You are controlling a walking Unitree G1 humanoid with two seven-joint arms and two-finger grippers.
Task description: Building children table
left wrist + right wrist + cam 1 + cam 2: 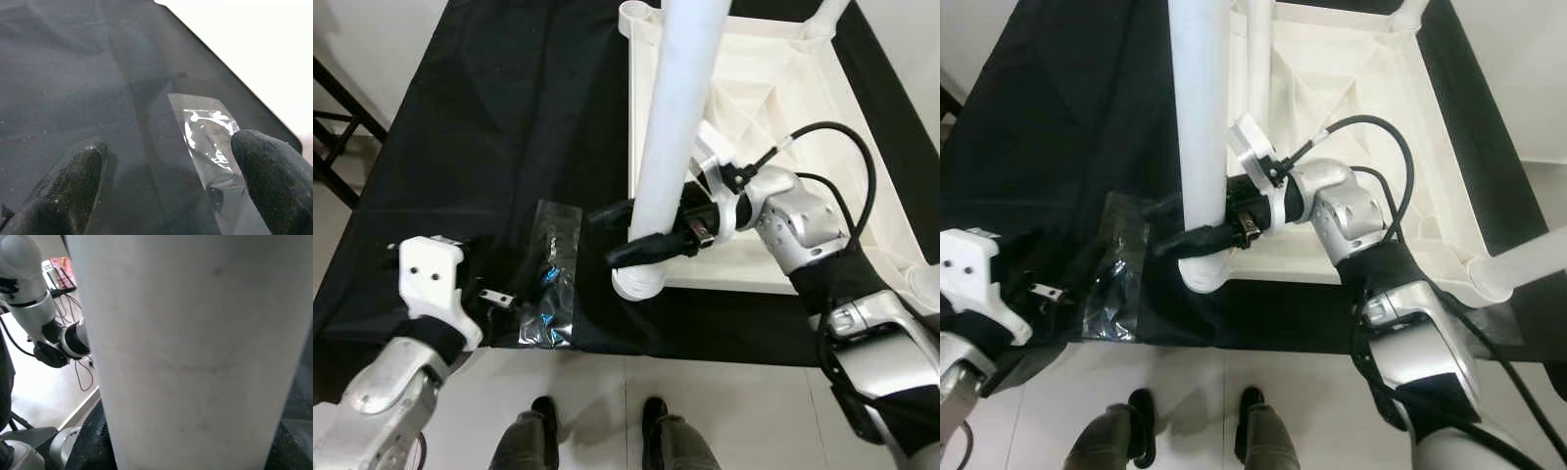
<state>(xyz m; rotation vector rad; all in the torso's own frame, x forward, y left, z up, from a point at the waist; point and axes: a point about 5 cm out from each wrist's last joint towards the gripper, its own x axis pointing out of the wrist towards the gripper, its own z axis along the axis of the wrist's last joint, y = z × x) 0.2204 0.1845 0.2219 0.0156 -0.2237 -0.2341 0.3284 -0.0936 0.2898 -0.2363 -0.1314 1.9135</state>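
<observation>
Head views: our right gripper [651, 235] pinches the white table leg [674, 137], upright at the upturned tabletop's [822, 196] near-left corner socket.
Left wrist: left gripper [176, 181] fingers spread over the hardware bag [210, 137] near the counter [489, 127] front edge.

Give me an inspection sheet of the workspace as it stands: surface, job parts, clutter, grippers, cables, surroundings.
Surface: black cloth over a table.
Job's things: white tabletop lying upside down; white leg standing at its near left corner; another leg at the near right corner.
Clutter: clear plastic bag on the cloth, small parts inside, left of the leg.
Grippers: right gripper with fingers around the leg's lower part; left gripper open, low over the cloth by the bag.
Cables: black cable looping over the right wrist.
Surroundings: pale floor; a person's shoes at the table's near edge.
</observation>
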